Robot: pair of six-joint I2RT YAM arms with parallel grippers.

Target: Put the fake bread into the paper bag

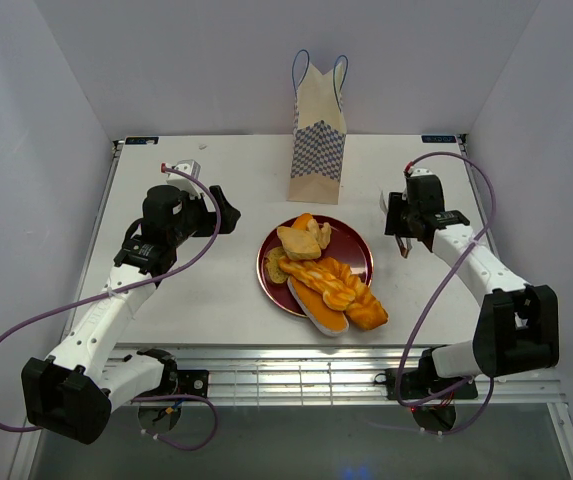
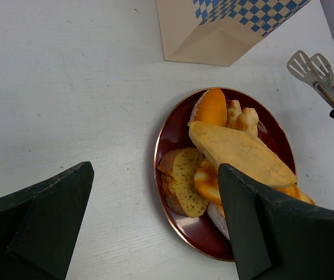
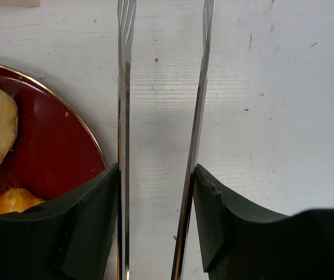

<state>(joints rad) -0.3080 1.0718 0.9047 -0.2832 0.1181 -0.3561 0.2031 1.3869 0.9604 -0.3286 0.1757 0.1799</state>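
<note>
fake bread [image 1: 324,275]: glossy orange-tan pieces heaped on round dark-red plate [image 1: 354,238] | paper bag [image 1: 317,140]: upright, tan, blue-checked, just beyond plate | right gripper [image 3: 157,175]: clamped on slim steel tongs [image 3: 123,116] | left gripper [image 2: 155,170]: spread wide, empty

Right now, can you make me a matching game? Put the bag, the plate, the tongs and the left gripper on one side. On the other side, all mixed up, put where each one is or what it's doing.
Things
1. bag
2. plate
3. tongs
4. left gripper

Places and states
A. open, holding nothing
B. standing upright at the far side of the table
C. gripped by the right gripper
D. piled with bread

Pairs: 1-B, 2-D, 3-C, 4-A
</note>
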